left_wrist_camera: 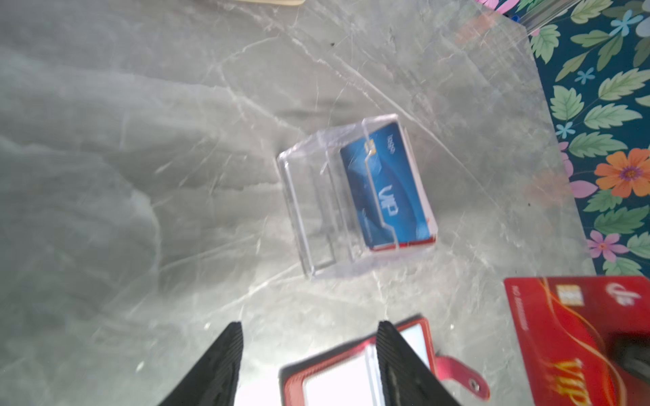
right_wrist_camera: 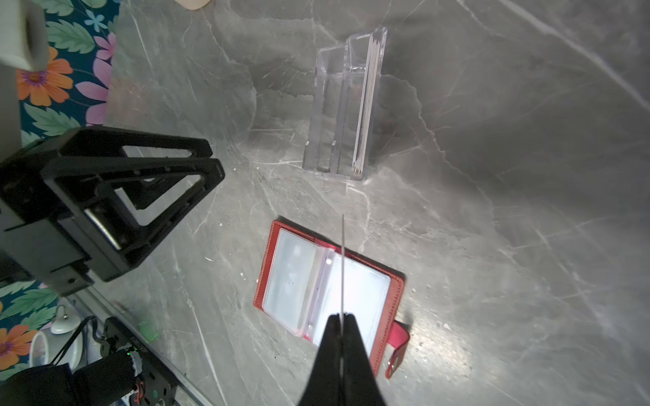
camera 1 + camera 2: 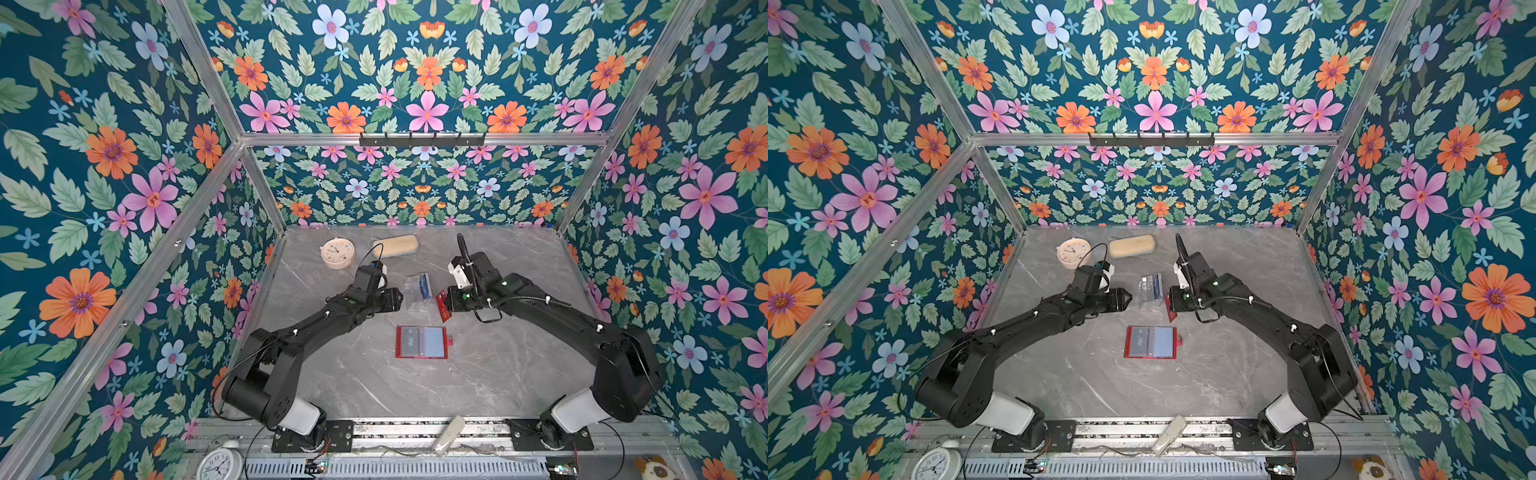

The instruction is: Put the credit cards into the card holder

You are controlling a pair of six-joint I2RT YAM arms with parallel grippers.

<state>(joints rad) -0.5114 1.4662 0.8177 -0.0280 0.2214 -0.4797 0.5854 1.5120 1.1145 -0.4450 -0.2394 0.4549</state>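
So, card holder (image 2: 268, 267): nearest my base, lying open and flat with its clear pockets up, about midway between the arms in both top views.
Right gripper (image 2: 342, 318): pinched tight on the red card (image 1: 569, 334), which sits apart from the holder in a top view.
Key relation: the holder lies base-ward of the card. I judge the card's free edge points toward the strap-side page, so the right arm makes the insertion.
Left gripper (image 1: 309, 325): jaws wide and empty, just beside the clear acrylic stand (image 1: 309, 218).
Clear acrylic stand: just beyond both grippers, with the blue card (image 1: 387, 186) upright inside and more cards stacked behind it.
Views: the right wrist shows the red card only as a thin line; the left wrist, though blurred, shows its face.
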